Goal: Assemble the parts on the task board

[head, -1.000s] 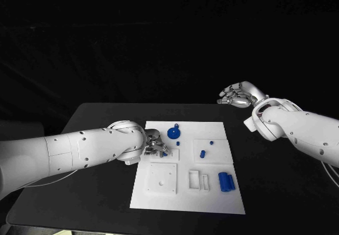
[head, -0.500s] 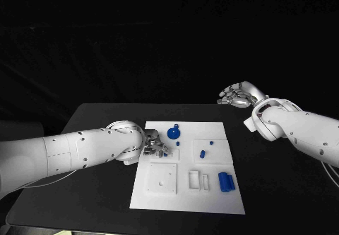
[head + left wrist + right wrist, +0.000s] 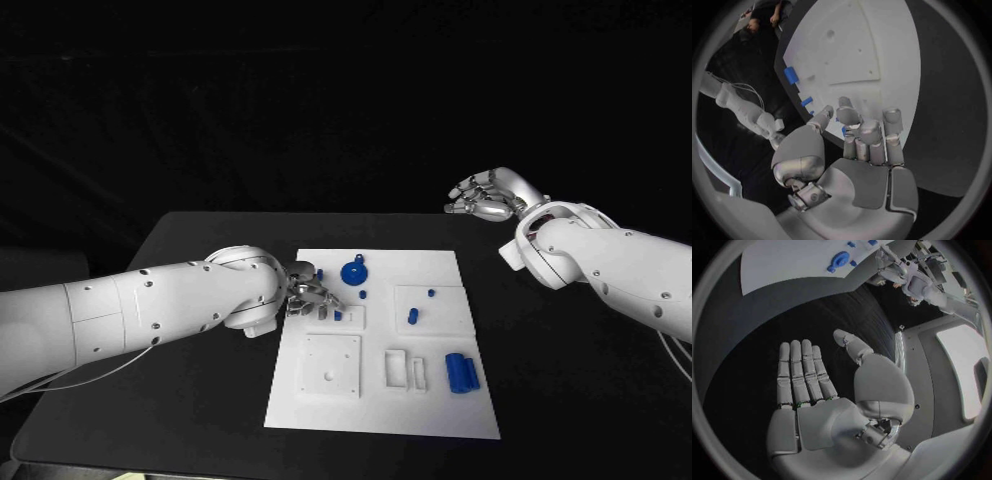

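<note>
- Left hand (image 3: 309, 297) has shifted slightly left over the last second at the task board's (image 3: 433, 410) left edge; its fingers curl at a small blue part (image 3: 338, 314) by a white block, and whether they pinch it cannot be told.
- Right hand (image 3: 483, 194) is unchanged: raised past the bench's (image 3: 188, 400) far right corner, fingers apart, holding nothing.
- Judgement: seating work continues; other parts, such as the blue cylinder (image 3: 460, 371) lying at the near right of the board, wait untouched.
- Writing: none legible.
</note>
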{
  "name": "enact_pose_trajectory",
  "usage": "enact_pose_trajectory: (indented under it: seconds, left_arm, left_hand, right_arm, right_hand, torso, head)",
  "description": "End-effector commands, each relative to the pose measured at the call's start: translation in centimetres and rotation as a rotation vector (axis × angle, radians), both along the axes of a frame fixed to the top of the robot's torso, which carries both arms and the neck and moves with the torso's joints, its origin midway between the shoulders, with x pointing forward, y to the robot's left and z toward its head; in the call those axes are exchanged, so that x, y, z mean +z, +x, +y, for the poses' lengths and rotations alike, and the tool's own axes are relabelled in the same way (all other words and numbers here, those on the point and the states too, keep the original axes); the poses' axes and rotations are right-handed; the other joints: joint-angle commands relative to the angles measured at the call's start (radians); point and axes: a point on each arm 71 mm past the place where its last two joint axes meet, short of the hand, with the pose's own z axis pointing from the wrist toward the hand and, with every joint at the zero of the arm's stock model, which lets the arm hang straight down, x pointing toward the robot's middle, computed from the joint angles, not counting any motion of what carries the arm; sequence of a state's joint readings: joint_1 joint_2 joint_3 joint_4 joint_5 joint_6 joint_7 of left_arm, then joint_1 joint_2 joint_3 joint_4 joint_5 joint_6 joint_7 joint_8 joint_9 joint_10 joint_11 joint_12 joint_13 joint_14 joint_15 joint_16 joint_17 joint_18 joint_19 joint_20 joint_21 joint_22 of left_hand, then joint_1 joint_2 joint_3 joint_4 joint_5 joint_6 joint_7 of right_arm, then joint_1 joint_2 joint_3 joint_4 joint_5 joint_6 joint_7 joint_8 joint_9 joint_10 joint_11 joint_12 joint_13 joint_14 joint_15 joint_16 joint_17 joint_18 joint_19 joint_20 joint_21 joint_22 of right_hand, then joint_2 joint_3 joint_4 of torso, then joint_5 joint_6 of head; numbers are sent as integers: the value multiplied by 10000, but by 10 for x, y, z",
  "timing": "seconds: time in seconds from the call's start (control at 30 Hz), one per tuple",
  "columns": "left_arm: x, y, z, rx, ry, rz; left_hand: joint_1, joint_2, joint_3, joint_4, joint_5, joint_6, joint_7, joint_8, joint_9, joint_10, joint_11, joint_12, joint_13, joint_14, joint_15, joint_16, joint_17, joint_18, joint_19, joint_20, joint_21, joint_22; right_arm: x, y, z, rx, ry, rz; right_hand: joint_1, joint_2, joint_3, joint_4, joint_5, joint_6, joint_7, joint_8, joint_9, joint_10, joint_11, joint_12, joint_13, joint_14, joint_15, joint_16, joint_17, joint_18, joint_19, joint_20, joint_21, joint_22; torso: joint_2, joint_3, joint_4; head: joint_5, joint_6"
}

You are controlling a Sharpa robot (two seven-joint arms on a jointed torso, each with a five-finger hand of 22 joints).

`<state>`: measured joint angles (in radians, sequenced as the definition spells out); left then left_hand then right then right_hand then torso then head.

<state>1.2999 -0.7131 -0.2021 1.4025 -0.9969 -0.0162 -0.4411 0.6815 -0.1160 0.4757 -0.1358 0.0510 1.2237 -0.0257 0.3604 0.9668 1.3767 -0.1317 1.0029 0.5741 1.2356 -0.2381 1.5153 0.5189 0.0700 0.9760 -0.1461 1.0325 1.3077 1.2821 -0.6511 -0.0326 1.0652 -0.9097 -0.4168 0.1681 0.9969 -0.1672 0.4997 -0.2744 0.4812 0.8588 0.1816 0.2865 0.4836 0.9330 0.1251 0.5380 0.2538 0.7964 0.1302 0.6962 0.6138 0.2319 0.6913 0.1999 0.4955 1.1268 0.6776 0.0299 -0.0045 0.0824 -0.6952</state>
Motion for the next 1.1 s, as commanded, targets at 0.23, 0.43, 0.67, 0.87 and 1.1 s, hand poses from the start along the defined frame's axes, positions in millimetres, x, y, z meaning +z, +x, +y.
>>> enact_pose_trajectory:
  seconds: [0.23, 0.43, 0.67, 0.87, 1.1]
  left_arm:
    - [36, 20, 12, 906, -1391, -34]
    - [42, 42, 28, 1404, -1116, -149]
    - [45, 62, 33, 1307, -189, -165]
    - [44, 74, 34, 1315, 569, -50]
    - [42, 83, 31, 1238, 954, 48]
  left_hand:
    - [766, -44, 211, -418, 402, -1105, 470, -906, -491, -592, 424, -1009, -518, -475, 430, -980, -497, -79, -321, -1122, -328, -16]
    - [955, 10, 228, -504, 453, -1762, 757, -1338, -797, -891, 697, -1413, -697, -603, 691, -1320, -681, -176, -445, -1052, -511, -87]
    - [577, -96, 175, -48, 231, -1955, 848, -1478, -968, -1039, 780, -1674, -800, -698, 784, -1544, -794, -230, -578, -1008, -718, -168]
    - [500, -224, 223, 208, 136, -2284, 963, -1654, -1144, -1169, 894, -1804, -831, -782, 885, -1626, -830, -268, -684, -964, -824, -180]
    - [453, -195, 221, 329, 99, -2381, 997, -1693, -1212, -1186, 927, -1816, -820, -790, 915, -1618, -824, -274, -705, -945, -845, -170]
  right_arm:
    - [0, 1, -4, 10, -13, -15]
    - [0, 1, -4, 18, -6, 2]
    - [0, 1, -2, 61, 19, 12]
    - [0, 1, 0, 80, 28, 6]
    - [0, 1, 0, 95, 35, -6]
  right_hand:
    - [39, 52, -63, -8, 47, -67, 28, 32, -17, 42, -1, 7, -25, -67, 2, 74, -26, 124, -23, 54, -49, 14]
    - [42, 54, -63, -9, 49, -67, 28, 32, -18, 43, -1, 9, -30, -68, 2, 79, -33, 126, -23, 55, -51, 17]
    - [45, 56, -62, -9, 52, -67, 28, 32, -19, 43, -1, 12, -36, -70, 2, 86, -41, 127, -23, 55, -54, 20]
    - [46, 58, -62, -8, 53, -67, 28, 32, -20, 44, -1, 14, -41, -72, 2, 91, -47, 128, -22, 56, -55, 22]
    - [44, 55, -65, -7, 52, -67, 28, 32, -21, 44, -1, 16, -46, -73, 3, 96, -54, 128, -22, 58, -57, 25]
  torso:
    - [-7, 11, 1]
    - [4, 9, -11]
    - [9, 9, -11]
    - [14, 6, -13]
    - [24, 3, -14]
  head:
    - [20, 133]
    - [25, 183]
    - [42, 215]
    - [64, 229]
    - [67, 227]
